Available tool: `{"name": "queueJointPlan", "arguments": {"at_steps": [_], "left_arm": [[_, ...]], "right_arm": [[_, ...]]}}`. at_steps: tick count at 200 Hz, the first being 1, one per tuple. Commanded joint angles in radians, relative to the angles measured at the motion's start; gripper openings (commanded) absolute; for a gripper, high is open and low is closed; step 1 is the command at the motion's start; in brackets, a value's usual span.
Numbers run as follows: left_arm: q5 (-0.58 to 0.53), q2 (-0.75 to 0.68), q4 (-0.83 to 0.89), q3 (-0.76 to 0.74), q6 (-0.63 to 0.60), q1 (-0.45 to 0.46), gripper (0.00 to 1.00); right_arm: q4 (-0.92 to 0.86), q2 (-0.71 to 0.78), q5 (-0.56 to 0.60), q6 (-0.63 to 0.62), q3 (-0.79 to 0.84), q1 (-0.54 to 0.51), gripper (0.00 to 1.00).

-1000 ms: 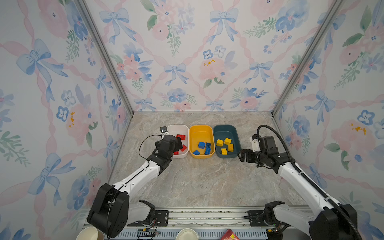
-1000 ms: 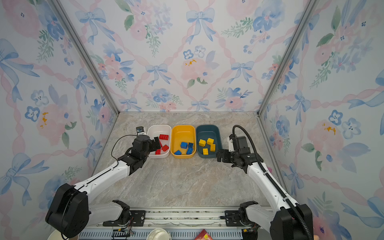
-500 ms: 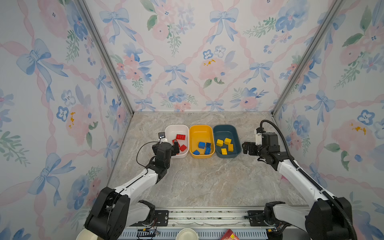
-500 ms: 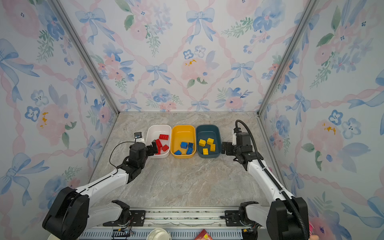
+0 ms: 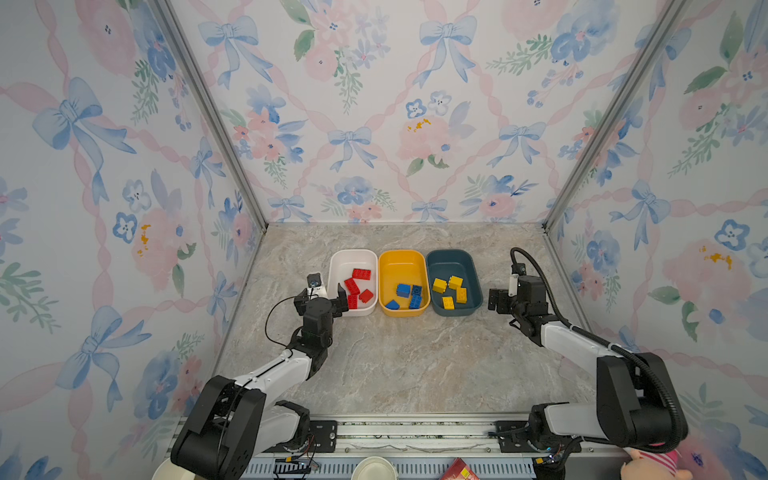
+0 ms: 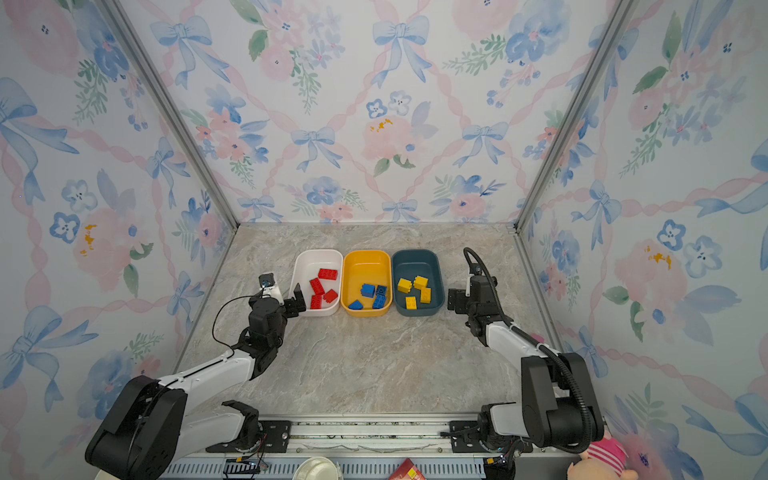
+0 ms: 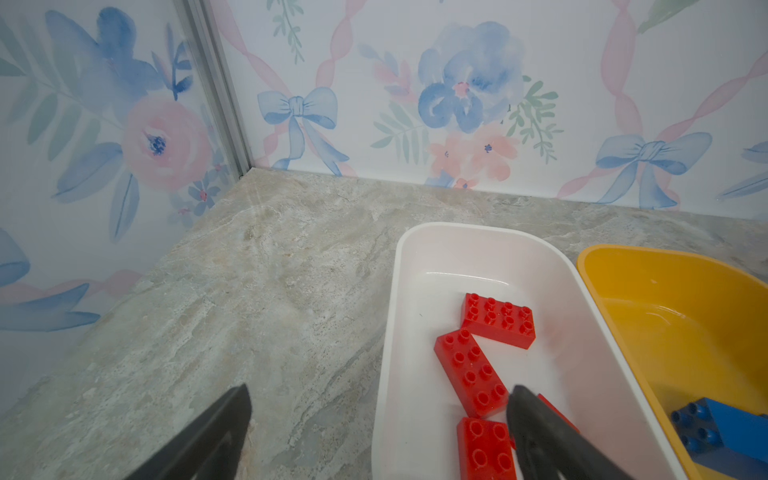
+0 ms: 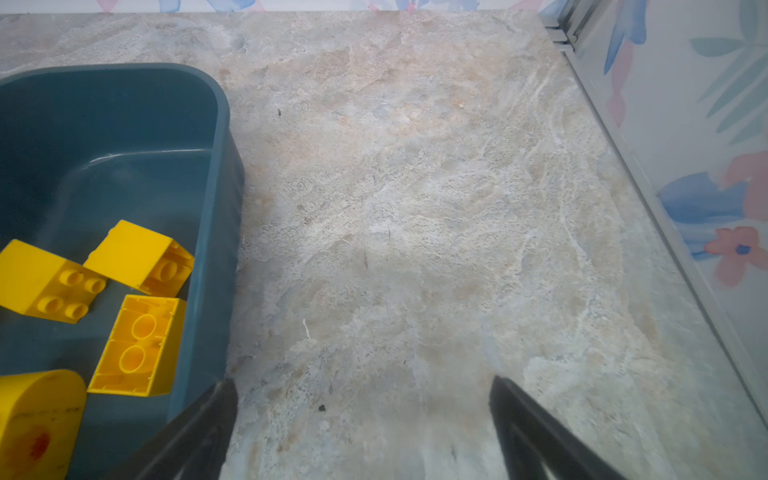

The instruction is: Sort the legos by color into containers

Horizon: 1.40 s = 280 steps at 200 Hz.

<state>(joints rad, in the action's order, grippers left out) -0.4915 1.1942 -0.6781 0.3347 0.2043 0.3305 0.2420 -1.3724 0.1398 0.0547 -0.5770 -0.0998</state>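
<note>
At the far middle of the table [image 5: 395, 365], we find the white tub [image 5: 345, 261], leftmost, holding the red legos [image 5: 360, 273], the yellow-orange tub [image 5: 401, 262] the blue legos [image 5: 403, 289], and the teal tub [image 5: 451, 261], rightmost, the yellow legos [image 5: 439, 285]. Our left gripper [image 7: 379, 395] hangs open and empty over the white tub's near left rim; our right gripper [image 8: 362, 384] gapes empty just right of the teal tub.

On the tabletop [image 5: 395, 374], three tubs stand side by side in a row towards the back. The left tub [image 5: 349, 259] holds the left bricks [image 5: 351, 286]. The middle tub [image 5: 401, 266] holds the middle bricks [image 5: 403, 289]. The right tub [image 5: 451, 264] holds the right bricks [image 5: 439, 285]. Each group lies mostly in its tub's front half. A plush toy [image 5: 654, 463] sits past the front right corner.
</note>
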Motion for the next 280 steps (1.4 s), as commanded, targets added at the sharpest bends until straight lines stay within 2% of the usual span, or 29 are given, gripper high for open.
{"name": "queueJointPlan", "arguments": {"at_steps": [1,80,108,129,167,241,280], "left_arm": [[-0.030,-0.006,-0.143,-0.026,-0.080,-0.013,0.98],[-0.038,0.055,-0.468,-0.134,-0.178,-0.056,0.98],[-0.016,0.069,-0.524,-0.153,-0.181,-0.082,0.98],[0.003,0.095,-0.535,-0.143,-0.183,-0.113,0.98],[0.068,0.109,-0.535,-0.123,-0.173,-0.154,0.98],[0.138,0.160,-0.533,-0.075,-0.175,-0.176,0.98],[0.138,0.123,-0.521,-0.101,-0.172,-0.177,0.98]], "right_arm": [[0.193,-0.028,0.004,-0.037,0.049,0.006,0.97],[0.334,-0.016,-0.026,-0.074,0.106,0.005,0.97],[0.377,-0.019,-0.026,-0.085,0.120,0.005,0.97],[0.404,-0.027,-0.026,-0.095,0.125,0.006,0.97],[0.641,-0.116,-0.029,-0.108,0.199,0.007,0.97],[0.686,-0.161,-0.029,-0.107,0.206,0.009,0.97],[0.700,-0.166,-0.027,-0.107,0.210,0.010,0.97]]}}
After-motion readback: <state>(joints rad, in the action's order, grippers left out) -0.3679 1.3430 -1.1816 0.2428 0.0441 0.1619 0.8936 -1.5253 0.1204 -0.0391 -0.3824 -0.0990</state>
